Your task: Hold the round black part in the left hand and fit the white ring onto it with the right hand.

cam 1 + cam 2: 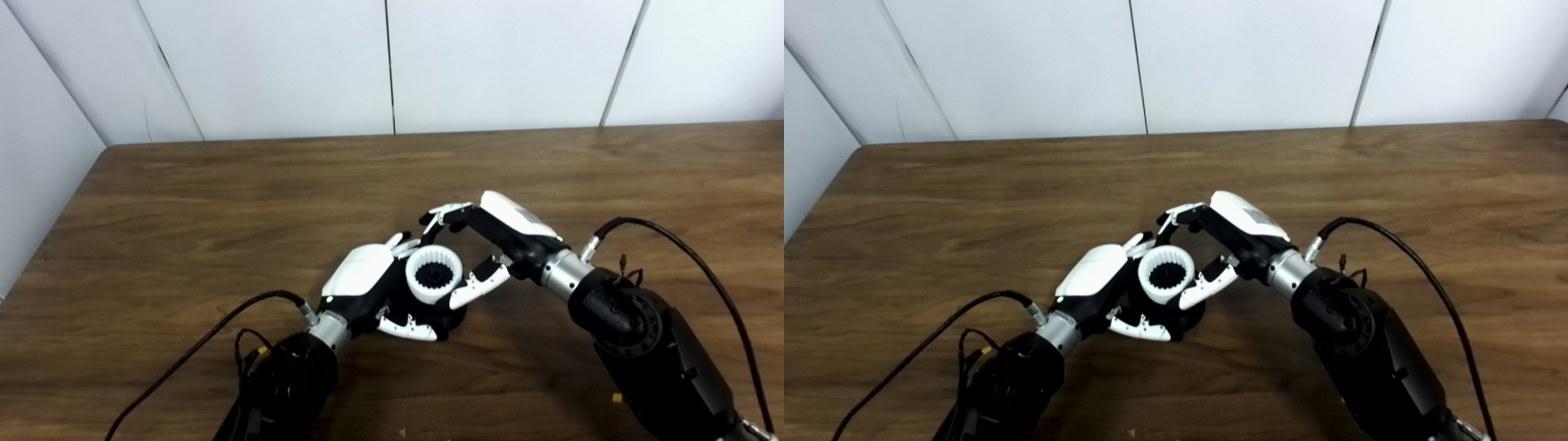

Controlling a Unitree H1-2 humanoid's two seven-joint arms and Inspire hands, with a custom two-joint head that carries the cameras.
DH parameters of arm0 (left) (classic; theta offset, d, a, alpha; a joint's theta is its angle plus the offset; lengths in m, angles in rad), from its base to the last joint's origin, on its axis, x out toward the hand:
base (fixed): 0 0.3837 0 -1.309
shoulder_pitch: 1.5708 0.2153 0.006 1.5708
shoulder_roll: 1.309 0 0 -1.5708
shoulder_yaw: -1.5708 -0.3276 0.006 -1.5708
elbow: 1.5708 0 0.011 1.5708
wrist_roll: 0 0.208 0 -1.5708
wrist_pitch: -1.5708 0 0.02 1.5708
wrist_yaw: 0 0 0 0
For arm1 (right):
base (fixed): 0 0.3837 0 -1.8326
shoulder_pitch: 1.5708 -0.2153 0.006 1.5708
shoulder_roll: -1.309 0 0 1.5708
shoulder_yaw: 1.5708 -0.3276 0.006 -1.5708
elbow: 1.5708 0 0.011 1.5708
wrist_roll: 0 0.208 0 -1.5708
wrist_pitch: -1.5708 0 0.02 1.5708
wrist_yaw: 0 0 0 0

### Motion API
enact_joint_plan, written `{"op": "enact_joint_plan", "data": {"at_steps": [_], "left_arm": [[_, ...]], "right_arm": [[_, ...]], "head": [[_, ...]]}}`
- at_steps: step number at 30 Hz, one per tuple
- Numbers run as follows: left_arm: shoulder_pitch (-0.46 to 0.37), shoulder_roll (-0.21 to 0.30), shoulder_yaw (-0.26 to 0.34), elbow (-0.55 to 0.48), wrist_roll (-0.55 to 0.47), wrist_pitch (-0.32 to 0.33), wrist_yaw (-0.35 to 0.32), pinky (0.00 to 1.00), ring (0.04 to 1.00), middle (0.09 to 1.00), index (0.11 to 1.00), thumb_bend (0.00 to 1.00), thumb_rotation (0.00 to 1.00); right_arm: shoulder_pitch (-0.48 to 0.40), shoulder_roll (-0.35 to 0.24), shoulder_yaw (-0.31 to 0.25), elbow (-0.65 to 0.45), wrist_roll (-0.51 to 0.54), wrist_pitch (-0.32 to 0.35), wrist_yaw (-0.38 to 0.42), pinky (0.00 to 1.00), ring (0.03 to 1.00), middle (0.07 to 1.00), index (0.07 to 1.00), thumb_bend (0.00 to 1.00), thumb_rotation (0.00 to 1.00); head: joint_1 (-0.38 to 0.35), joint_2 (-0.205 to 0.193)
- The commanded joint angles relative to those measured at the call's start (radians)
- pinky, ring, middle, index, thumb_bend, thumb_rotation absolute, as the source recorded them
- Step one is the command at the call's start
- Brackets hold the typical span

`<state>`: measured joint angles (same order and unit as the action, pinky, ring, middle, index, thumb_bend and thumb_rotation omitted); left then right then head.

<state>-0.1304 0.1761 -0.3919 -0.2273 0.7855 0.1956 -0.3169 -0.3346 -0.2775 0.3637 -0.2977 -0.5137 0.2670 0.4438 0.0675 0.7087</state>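
My left hand (367, 278) is shut on the round black part (450, 318), which it holds low over the wooden table (184, 202). The white ring (433, 274), toothed on the inside, sits on top of the black part, whose dark hub shows through the ring's middle. My right hand (490, 236) arches over the ring from the right. Its thumb (481, 285) lies against the ring's right side. Its fingertips (438, 217) curl just behind the ring, one of them against its back edge. The same scene shows in the right eye view, with the ring (1165, 274) between both hands.
White wall panels (392, 61) stand behind the table's far edge. A black cable (704, 275) loops from my right wrist, and another cable (202, 349) runs from my left wrist. A small yellow bit (617, 398) lies near the front right.
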Motion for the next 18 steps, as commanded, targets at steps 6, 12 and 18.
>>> {"op": "enact_joint_plan", "data": {"at_steps": [6,12,18], "left_arm": [[-0.021,0.004,0.002,-0.014,0.005,0.006,-0.004,0.86,0.996,0.931,0.792,0.88,0.34],[-0.023,0.007,0.004,-0.020,0.003,0.011,-0.011,0.86,1.000,0.936,0.791,0.88,0.33],[-0.028,0.007,0.005,-0.016,-0.004,0.003,-0.009,0.86,1.000,0.938,0.790,0.88,0.32]], "right_arm": [[0.005,-0.013,-0.025,-0.012,0.020,-0.030,-0.017,0.77,0.888,0.818,0.589,0.91,0.23],[0.019,-0.023,-0.032,-0.011,0.021,-0.037,-0.024,0.78,0.882,0.816,0.586,0.91,0.23],[0.025,-0.027,-0.031,-0.008,0.024,-0.038,-0.027,0.79,0.883,0.820,0.589,0.91,0.23]], "head": [[0.005,0.001],[0.005,0.005],[0.004,0.007]]}}
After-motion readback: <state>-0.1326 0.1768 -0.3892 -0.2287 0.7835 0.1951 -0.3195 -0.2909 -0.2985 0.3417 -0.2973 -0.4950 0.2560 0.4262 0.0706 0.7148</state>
